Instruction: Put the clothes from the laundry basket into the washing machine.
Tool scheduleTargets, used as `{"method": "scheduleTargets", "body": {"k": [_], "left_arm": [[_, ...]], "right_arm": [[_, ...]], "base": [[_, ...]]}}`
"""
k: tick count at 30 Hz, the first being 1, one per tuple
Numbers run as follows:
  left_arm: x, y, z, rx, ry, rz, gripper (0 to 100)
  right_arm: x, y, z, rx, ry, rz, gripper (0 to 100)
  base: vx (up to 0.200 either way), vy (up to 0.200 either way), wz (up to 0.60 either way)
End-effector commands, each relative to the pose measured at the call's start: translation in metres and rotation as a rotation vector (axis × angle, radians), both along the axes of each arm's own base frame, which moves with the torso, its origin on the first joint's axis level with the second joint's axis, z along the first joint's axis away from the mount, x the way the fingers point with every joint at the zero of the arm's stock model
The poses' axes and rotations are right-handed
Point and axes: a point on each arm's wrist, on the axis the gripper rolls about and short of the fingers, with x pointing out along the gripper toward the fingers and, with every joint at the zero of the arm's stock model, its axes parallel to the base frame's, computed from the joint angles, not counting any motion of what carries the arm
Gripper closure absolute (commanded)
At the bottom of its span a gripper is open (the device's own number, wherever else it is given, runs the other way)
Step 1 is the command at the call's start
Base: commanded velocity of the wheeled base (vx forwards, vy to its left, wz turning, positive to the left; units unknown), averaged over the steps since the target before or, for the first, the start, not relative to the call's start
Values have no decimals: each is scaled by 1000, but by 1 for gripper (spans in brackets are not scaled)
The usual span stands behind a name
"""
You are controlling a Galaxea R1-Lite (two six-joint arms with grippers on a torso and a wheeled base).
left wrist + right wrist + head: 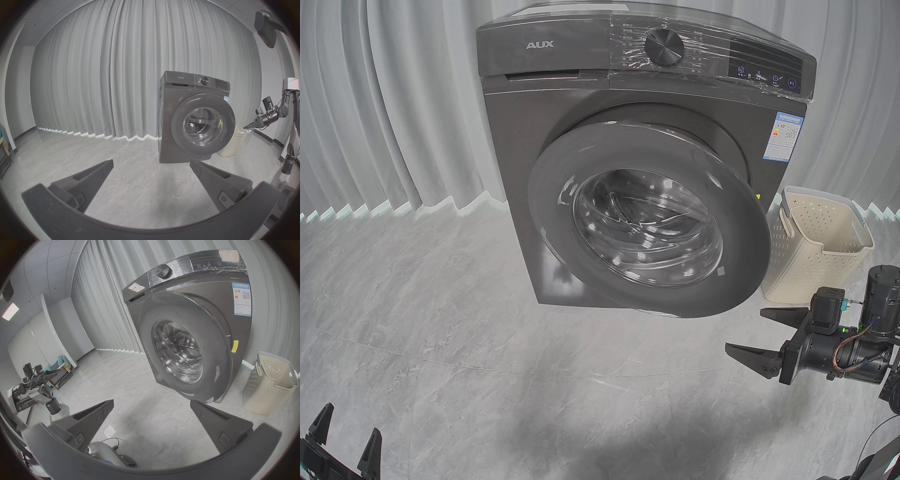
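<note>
A dark grey washing machine [550, 125] stands ahead against the curtain. Its round glass door [650, 225] hangs ajar, still covering most of the drum opening. A cream perforated laundry basket [819, 250] stands on the floor against the machine's right side; its front wall hides its bottom. My right gripper [745, 330] hovers open in front of the basket, fingers pointing left toward the door's lower edge, nothing between them. My left gripper [352, 419] is low at the near left, open and empty. The right wrist view shows the door [181, 349] and the basket [272, 383].
Grey pleated curtains [394, 112] hang behind the machine. Pale marble floor [456, 325] lies open in front and to the left. In the right wrist view my own left arm shows at the left, and a cable and a device [106, 452] lie on the floor.
</note>
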Motion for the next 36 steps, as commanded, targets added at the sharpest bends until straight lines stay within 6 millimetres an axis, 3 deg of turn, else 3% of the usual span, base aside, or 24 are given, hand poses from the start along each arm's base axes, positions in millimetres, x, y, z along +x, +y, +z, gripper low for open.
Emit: {"method": "scheduleTargets", "body": {"k": [1,9,18,36], "left_arm": [[0,0,-5,-1,2,0,0],[0,0,-5,-4,3,0,0],[0,0,-5,-1,2,-2,0],[0,0,-5,-1,3,0,0]], "right_arm": [[0,2,1,3,-3,9,0],[-4,8,1,21,14,42,0],[-2,12,2,29,17,51,0],[13,21,-3,48,-23,54,0]], "base": [[0,0,0],[0,-75,0],[200,0,0],[0,-67,0]]}}
